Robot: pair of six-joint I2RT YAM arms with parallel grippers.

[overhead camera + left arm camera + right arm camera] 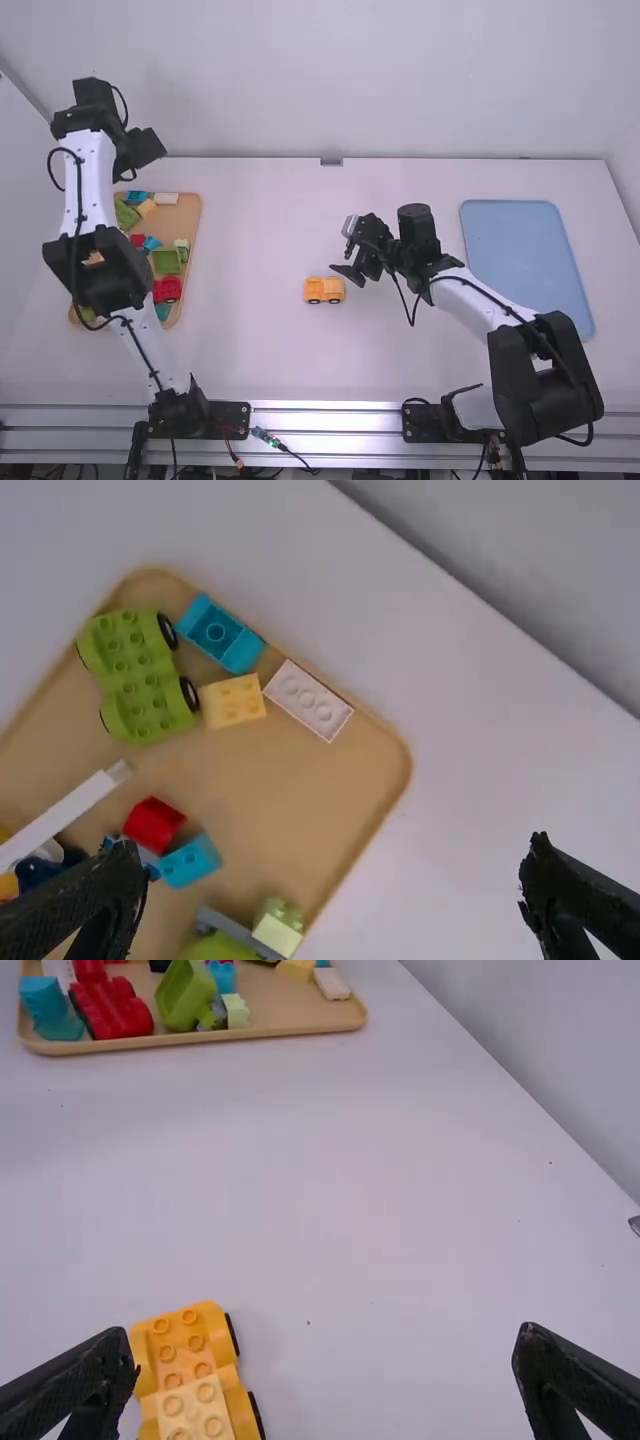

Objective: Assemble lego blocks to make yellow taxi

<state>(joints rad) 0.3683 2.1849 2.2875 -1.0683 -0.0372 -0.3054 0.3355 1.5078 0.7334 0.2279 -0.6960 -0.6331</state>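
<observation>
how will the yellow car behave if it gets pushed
The car likely rolls easily, being on black wheels. It looks like studded hard plastic, so probably stiff and light. The paler block on top might pop loose if shoved.

From here I see a blue tray (525,260) on the white table's (250,350) right side; a pale wall (350,80) stands beyond. Metal rails (325,421) run along the near edge.

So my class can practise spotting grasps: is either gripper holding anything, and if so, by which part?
Nothing is held: the left gripper and right gripper are both open, and the yellow vehicle rests on the table.
</observation>
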